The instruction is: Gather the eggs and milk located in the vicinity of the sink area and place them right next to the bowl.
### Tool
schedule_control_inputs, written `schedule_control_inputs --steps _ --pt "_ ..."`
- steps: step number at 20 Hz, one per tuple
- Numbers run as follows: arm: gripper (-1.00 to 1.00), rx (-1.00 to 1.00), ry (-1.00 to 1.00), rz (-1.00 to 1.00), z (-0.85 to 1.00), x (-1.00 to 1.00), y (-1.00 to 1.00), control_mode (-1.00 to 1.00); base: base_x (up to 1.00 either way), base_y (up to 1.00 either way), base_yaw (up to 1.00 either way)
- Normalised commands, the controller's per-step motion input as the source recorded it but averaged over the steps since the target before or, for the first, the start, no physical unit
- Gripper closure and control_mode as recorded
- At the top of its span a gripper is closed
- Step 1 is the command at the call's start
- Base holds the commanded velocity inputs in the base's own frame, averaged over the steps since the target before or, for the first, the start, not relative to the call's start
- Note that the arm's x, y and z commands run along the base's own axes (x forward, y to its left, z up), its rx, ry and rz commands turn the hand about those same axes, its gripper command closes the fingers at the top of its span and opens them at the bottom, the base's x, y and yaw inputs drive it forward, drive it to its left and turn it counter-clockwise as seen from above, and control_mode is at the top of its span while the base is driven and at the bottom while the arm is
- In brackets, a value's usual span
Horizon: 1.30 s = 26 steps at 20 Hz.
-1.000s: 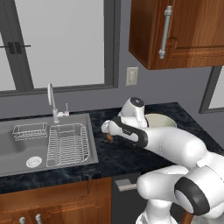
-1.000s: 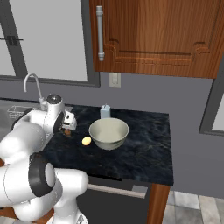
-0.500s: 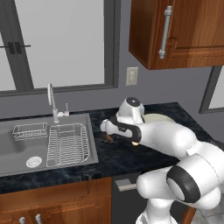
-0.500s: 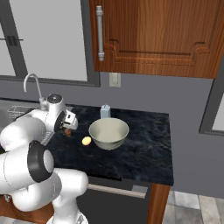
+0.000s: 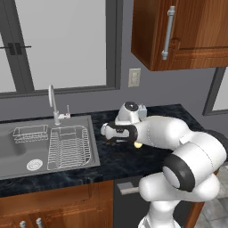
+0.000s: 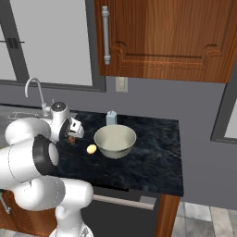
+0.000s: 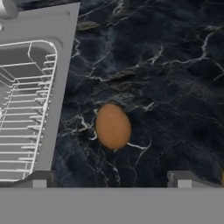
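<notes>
You are looking at a home kitchen. A steel sink (image 5: 26,149) with a faucet (image 5: 53,103) is sitting in a dark marble counter (image 6: 152,157), wooden cabinets (image 6: 171,37) are hanging above, and a window (image 5: 62,44) is facing the sink.

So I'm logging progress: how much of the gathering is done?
Done: the milk and pale egg already sit beside the bowl. In hand: the open tool hovers over the brown egg near the sink. Left: grasping it and moving it bowlside.
</notes>
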Motion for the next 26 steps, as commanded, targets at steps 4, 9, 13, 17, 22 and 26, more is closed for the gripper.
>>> schedule_control_inputs --steps 4,9,13,17,22,26 --pt "-1.0 0.0 0.0 0.0 -0.14 0.22 0.0 -1.0 0.0 0.0 0.0" --pt "-1.0 0.0 0.0 0.0 -0.15 0.14 0.0 -1.0 0.0 0.0 0.0" --pt "-1.0 0.0 0.0 0.0 -0.17 0.13 0.04 -1.0 0.0 0.0 0.0" --pt "-1.0 0.0 0.0 0.0 -0.14 0.1 0.04 -1.0 0.0 0.0 0.0" --pt "-1.0 0.0 0.0 0.0 -0.15 0.1 0.03 -1.0 0.0 0.0 0.0" --pt "-1.0 0.0 0.0 0.0 -0.18 0.11 0.02 -1.0 0.0 0.0 0.0"
